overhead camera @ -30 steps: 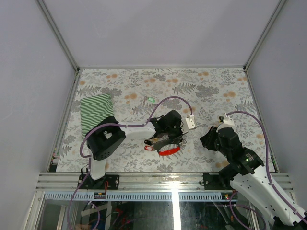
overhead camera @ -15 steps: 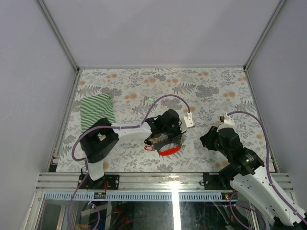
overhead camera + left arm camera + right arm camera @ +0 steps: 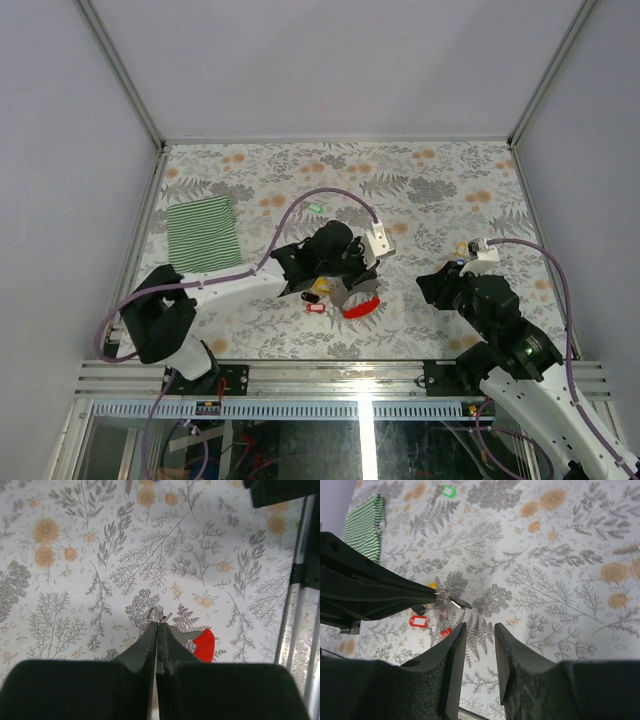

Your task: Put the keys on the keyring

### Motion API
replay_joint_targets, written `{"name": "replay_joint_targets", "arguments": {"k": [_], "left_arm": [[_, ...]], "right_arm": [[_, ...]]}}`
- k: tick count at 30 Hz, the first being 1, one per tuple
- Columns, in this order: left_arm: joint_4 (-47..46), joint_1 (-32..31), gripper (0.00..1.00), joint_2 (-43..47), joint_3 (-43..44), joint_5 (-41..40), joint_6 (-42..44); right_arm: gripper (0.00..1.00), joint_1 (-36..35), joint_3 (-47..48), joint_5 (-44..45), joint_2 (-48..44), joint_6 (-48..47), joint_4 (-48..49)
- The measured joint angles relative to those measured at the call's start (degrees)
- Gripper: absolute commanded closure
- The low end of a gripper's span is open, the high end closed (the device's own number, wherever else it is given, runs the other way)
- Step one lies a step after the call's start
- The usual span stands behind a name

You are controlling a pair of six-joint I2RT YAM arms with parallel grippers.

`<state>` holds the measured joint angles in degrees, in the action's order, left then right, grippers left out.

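My left gripper (image 3: pixel 343 288) (image 3: pixel 159 625) is shut on the keyring, pinching its thin wire end at the fingertips. The keyring's grey strip (image 3: pixel 192 636) leads to its red loop (image 3: pixel 360 307) (image 3: pixel 205 644), which shows just right of the fingers. A red-headed key (image 3: pixel 315 308) (image 3: pixel 419 622) hangs from the keyring beside the left fingers, with a yellow head (image 3: pixel 322 285) (image 3: pixel 432 585) close by. A green-headed key (image 3: pixel 316 208) (image 3: pixel 448 490) lies farther back. My right gripper (image 3: pixel 428 283) (image 3: pixel 479 626) is open and empty, pointing at the keyring's strip (image 3: pixel 461 603) from the right, a short gap away.
A green striped cloth (image 3: pixel 202 233) (image 3: pixel 367 525) lies flat at the left of the floral table cover. The metal frame rail (image 3: pixel 340 375) runs along the near edge. Purple cables loop over both arms.
The left gripper closed fully on the keyring and rose with it. The left arm's elbow swung out to the left. The right gripper opened a little.
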<state>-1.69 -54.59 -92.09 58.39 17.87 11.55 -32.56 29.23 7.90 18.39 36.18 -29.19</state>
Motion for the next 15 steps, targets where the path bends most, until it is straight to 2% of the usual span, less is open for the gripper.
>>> {"name": "replay_joint_targets", "arguments": {"k": [9, 15], "left_arm": [[0.0, 0.0, 1.0, 12.7, -2.6, 0.2, -2.5], [0.5, 0.0, 1.0, 19.6, -3.1, 2.3, -3.5]], "right_arm": [[0.53, 0.0, 0.5, -6.7, -1.8, -7.6, 6.4], [0.48, 0.0, 5.2, -14.3, -0.7, -14.9, 8.5]]}}
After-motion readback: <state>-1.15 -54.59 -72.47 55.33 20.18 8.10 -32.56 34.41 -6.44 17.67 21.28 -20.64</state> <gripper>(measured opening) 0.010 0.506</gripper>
